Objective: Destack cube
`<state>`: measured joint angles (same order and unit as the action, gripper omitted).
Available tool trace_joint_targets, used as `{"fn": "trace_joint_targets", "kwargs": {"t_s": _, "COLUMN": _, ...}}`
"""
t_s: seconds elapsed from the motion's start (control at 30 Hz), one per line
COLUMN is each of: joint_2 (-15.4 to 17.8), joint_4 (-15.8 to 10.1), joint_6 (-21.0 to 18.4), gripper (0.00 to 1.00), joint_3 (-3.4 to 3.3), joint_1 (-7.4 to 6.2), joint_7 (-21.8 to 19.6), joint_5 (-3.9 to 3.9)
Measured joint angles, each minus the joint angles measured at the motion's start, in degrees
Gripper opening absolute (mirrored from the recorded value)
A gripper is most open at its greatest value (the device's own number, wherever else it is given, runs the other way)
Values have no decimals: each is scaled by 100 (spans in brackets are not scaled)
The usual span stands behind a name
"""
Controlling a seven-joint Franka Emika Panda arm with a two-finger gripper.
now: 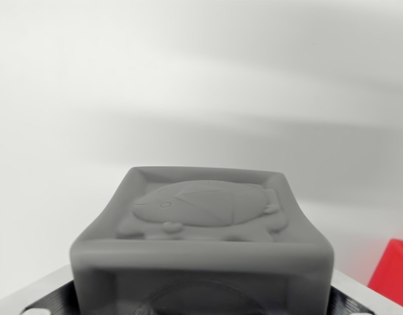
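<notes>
A: Wrist view, item one?

B: Grey cube (200,243), matte, soft-looking like moulded rubber or foam, with rounded edges and corners. Its upper face has a raised square border framing a relief of a rounded animal figure, turtle-like or fish-like, with a small ringed eye toward the wrist view's left and small bumps along its lower edge. The front face shows a second recessed panel with a curved outline, cut off by the bottom of the frame.

A: Any writing or brand?

B: None legible. The relief is the only marking.

A: Item two?

B: Red block (393,272), at the lower edge on the wrist view's right. Only a corner shows: smooth, bright, flat-faced. It lies beside the grey cube and apart from it. Whether it is another cube cannot be told.

A: Item three?

B: Gripper (201,303). Pale metallic finger parts with dark ribbed inner surfaces show at both lower corners, one on each side of the grey cube.

A: Cube's position relative to it?

B: Centred between the fingers, close under the camera, filling the lower middle of the frame. The fingers flank it closely and clamp it.

A: Background?

B: White surface (188,79), smooth, blurred, with soft grey shadow bands.
</notes>
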<state>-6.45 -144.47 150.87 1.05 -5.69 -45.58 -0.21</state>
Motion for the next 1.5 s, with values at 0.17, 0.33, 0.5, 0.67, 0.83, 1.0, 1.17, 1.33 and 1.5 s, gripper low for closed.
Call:
{"fn": "trace_joint_targets", "kwargs": {"t_s": 0.17, "joint_2": -83, "joint_4": 95, "joint_6": -5, "gripper": 0, "joint_3": 32, "joint_1": -65, "joint_7": -30, "joint_5": -3}}
{"fn": "trace_joint_targets", "kwargs": {"t_s": 0.33, "joint_2": -170, "joint_4": 194, "joint_6": -11, "gripper": 0, "joint_3": 59, "joint_1": -136, "joint_7": -59, "joint_5": -9}}
{"fn": "trace_joint_targets", "kwargs": {"t_s": 0.5, "joint_2": -262, "joint_4": 296, "joint_6": -19, "gripper": 0, "joint_3": 78, "joint_1": -214, "joint_7": -92, "joint_5": -16}}
{"fn": "trace_joint_targets", "kwargs": {"t_s": 0.67, "joint_2": -350, "joint_4": 402, "joint_6": -32, "gripper": 0, "joint_3": 94, "joint_1": -291, "joint_7": -121, "joint_5": -24}}
{"fn": "trace_joint_targets", "kwargs": {"t_s": 0.83, "joint_2": -438, "joint_4": 509, "joint_6": -49, "gripper": 0, "joint_3": 103, "joint_1": -370, "joint_7": -143, "joint_5": -33}}
{"fn": "trace_joint_targets", "kwargs": {"t_s": 1.0, "joint_2": -533, "joint_4": 629, "joint_6": -72, "gripper": 0, "joint_3": 112, "joint_1": -456, "joint_7": -164, "joint_5": -40}}
{"fn": "trace_joint_targets", "kwargs": {"t_s": 1.17, "joint_2": -612, "joint_4": 727, "joint_6": -95, "gripper": 0, "joint_3": 116, "joint_1": -529, "joint_7": -179, "joint_5": -44}}
{"fn": "trace_joint_targets", "kwargs": {"t_s": 1.33, "joint_2": -704, "joint_4": 843, "joint_6": -120, "gripper": 0, "joint_3": 120, "joint_1": -608, "joint_7": -195, "joint_5": -50}}
{"fn": "trace_joint_targets", "kwargs": {"t_s": 1.5, "joint_2": -804, "joint_4": 897, "joint_6": -88, "gripper": 0, "joint_3": 120, "joint_1": -653, "joint_7": -206, "joint_5": -51}}
